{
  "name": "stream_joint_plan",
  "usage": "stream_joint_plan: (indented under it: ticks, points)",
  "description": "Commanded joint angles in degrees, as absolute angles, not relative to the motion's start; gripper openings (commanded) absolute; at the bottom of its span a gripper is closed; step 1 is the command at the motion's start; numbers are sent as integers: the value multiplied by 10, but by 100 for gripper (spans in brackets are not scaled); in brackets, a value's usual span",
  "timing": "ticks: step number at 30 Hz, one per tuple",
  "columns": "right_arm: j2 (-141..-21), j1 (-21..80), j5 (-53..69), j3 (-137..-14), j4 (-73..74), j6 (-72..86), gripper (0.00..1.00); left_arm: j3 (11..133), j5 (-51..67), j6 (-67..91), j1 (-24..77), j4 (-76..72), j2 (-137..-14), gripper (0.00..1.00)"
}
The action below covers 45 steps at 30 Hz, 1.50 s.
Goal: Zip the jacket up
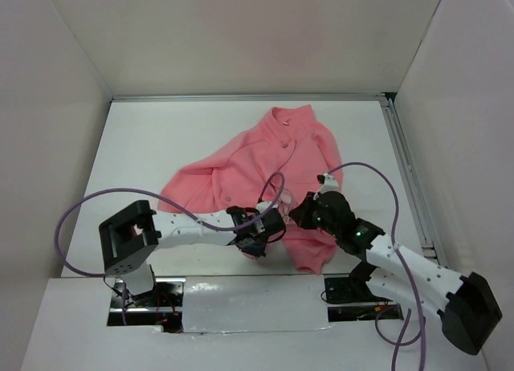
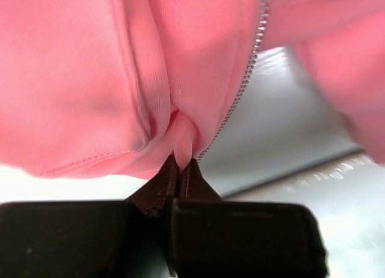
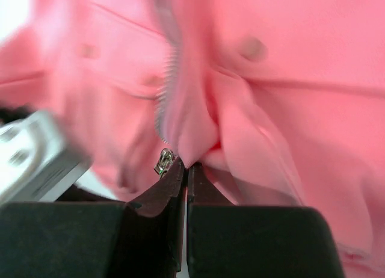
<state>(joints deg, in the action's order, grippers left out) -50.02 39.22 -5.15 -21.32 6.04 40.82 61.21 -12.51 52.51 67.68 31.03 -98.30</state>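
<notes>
In the top view, the jacket (image 1: pixel 265 166) is seen spread on the white counter (image 1: pixel 161 138), with its collar toward the far wall and its hem near the arms' bases. The left fingers (image 1: pixel 261 238) and the right fingers (image 1: pixel 299 213) are both set at the lower front of the garment, near each other. Their grip cannot be made out from here.

In the left wrist view, the left fingers (image 2: pixel 161 188) are clenched on a small fold of pink fabric at the front edge. The fold lies just beside the metal zipper teeth (image 2: pixel 248 79), which run up and to the right. Bare counter is seen behind the fabric.

In the right wrist view, the right fingers (image 3: pixel 161 191) are pressed together on a pinch of fabric. A small silver zipper slider (image 3: pixel 162 162) is seen just left of the tips. The picture is blurred, so it cannot be told whether the slider is touched.
</notes>
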Motion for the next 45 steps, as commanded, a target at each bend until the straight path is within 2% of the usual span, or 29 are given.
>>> stream_joint_plan:
  ticks: [1,7,13,18,21,28,45]
  points:
    - [-422,386,-22,-222,4,335,0,623,-101,496,651,312,-899,0]
    - [-366,362,38,-252,-20,269,0,624,-11,432,543,194,-781,0]
    - [-373,356,112,-256,-75,257,0,611,4,453,476,111,-720,0]
    - [-379,354,152,-239,-138,311,0,585,3,513,474,40,-703,0]
    - [-381,354,135,-225,-170,346,0,574,4,546,482,24,-700,0]
    - [-416,356,152,-217,-236,368,0,548,-80,584,533,5,-693,0]
    - [-379,374,158,-194,-185,365,0,531,-114,604,534,-33,-679,0]
